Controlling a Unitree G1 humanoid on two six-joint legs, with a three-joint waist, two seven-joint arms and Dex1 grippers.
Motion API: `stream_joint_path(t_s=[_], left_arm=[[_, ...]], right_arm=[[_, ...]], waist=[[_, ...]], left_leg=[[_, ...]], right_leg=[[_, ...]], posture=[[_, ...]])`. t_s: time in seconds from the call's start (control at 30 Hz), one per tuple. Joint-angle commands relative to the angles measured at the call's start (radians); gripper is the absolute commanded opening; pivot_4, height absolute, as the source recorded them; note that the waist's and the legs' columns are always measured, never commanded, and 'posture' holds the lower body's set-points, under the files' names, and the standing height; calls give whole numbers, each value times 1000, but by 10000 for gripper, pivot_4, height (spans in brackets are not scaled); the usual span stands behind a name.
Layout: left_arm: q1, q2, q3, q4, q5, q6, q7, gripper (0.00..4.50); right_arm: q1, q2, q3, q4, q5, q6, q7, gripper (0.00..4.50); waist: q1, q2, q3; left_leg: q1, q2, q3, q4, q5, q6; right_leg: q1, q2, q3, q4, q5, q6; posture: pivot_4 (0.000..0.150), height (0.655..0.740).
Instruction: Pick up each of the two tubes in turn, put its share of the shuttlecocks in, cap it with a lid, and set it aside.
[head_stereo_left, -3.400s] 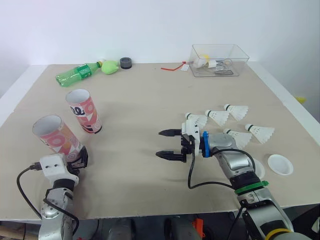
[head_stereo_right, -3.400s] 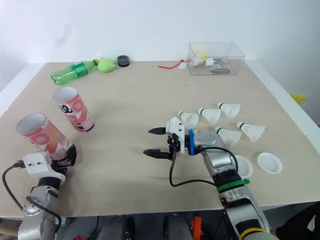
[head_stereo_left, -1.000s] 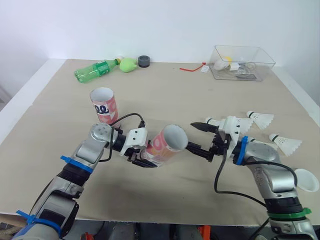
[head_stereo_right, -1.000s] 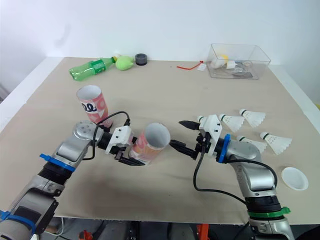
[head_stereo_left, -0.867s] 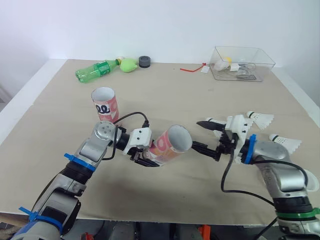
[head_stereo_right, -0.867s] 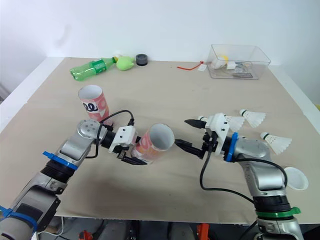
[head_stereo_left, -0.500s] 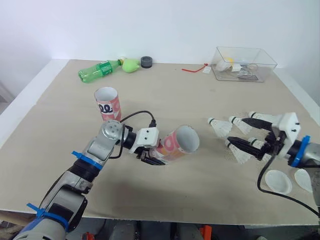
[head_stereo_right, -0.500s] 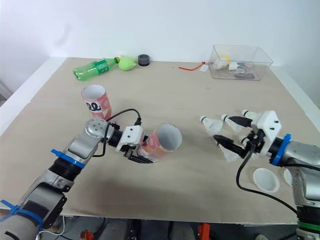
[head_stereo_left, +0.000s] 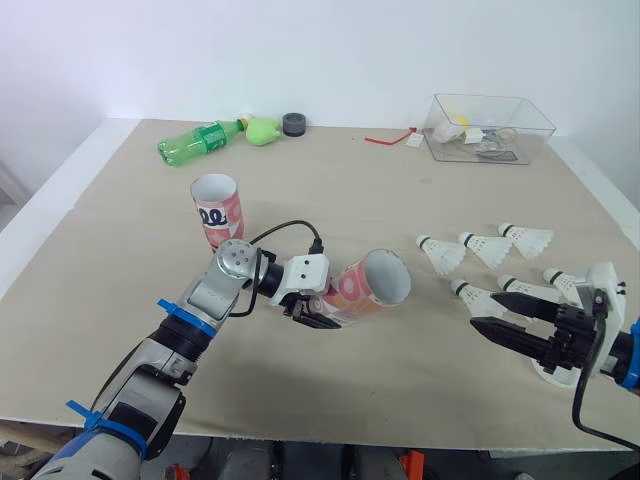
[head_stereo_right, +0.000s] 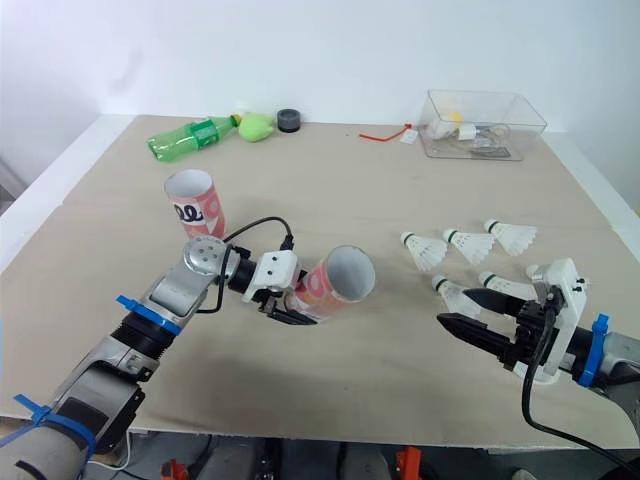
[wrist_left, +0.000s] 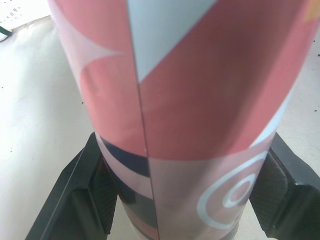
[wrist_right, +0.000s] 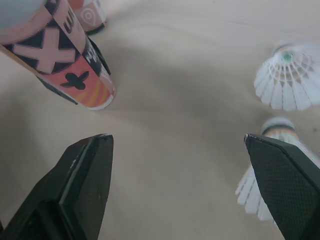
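My left gripper (head_stereo_left: 310, 305) is shut on a pink patterned tube (head_stereo_left: 365, 288), held tilted low over the table with its open mouth toward the right. In the left wrist view the tube (wrist_left: 185, 100) sits between both pads (wrist_left: 87, 195). A second pink tube (head_stereo_left: 217, 210) stands upright behind it. Several white shuttlecocks (head_stereo_left: 483, 247) lie on the right. My right gripper (head_stereo_left: 488, 306) is open and holds nothing, its upper fingertip close beside the nearest shuttlecock (head_stereo_left: 473, 294). A white lid (head_stereo_left: 552, 373) shows partly beneath that gripper.
Along the table's far edge lie a green bottle (head_stereo_left: 195, 142), a green object (head_stereo_left: 262, 129) and a dark cap (head_stereo_left: 293, 123). A clear box (head_stereo_left: 487, 127) with small items stands at the back right, and a red string (head_stereo_left: 385, 140) lies near it.
My right gripper, still open, has drawn back to the right and toward the front edge, past the shuttlecocks. The left gripper has carried the tilted tube far to the right.
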Motion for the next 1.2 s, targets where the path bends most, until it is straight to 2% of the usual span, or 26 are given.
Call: stream_joint_path(t_s=[0.03, 0.17, 0.43, 1.17, 1.2], left_arm=[[1, -7, -60, 37, 31, -13, -15, 30321], [-35, -21, -64, 87, 46, -27, -6, 30321], [-106, -44, -97, 144, 79, -39, -25, 30321], [-87, -60, -84, 130, 69, -19, 0, 30321], [-87, -61, -85, 131, 68, -19, 2, 29946]], right_arm=[[27, 10, -60, -19, 24, 17, -19, 45000], [42, 42, -56, 6, -6, -14, -46, 45000], [-21, 105, 18, 47, -46, -49, -111, 45000], [-156, 167, 97, 159, -79, -39, -219, 45000], [-161, 164, 99, 166, -83, -40, -220, 39656]], waist=[[0, 0, 0], [0, 0, 0], [-1, 0, 0], [-1, 0, 0], [-1, 0, 0]], left_leg=[[0, 0, 0, 0, 0, 0], [0, -1, 0, 0, 0, 1], [-1, -3, 2, 1, 3, 5], [-2, -5, 1, 1, 3, 6], [-2, -6, 1, 1, 4, 7]], right_leg=[[0, 0, 0, 0, 0, 0], [0, 1, 1, 0, 1, 1], [0, 5, 4, -2, 1, 2], [-1, -1, 3, -2, 3, 4], [-1, -1, 3, -2, 3, 4]], posture=[[1500, 7400], [1500, 7400], [1500, 7400], [1500, 7400], [1500, 7400]])
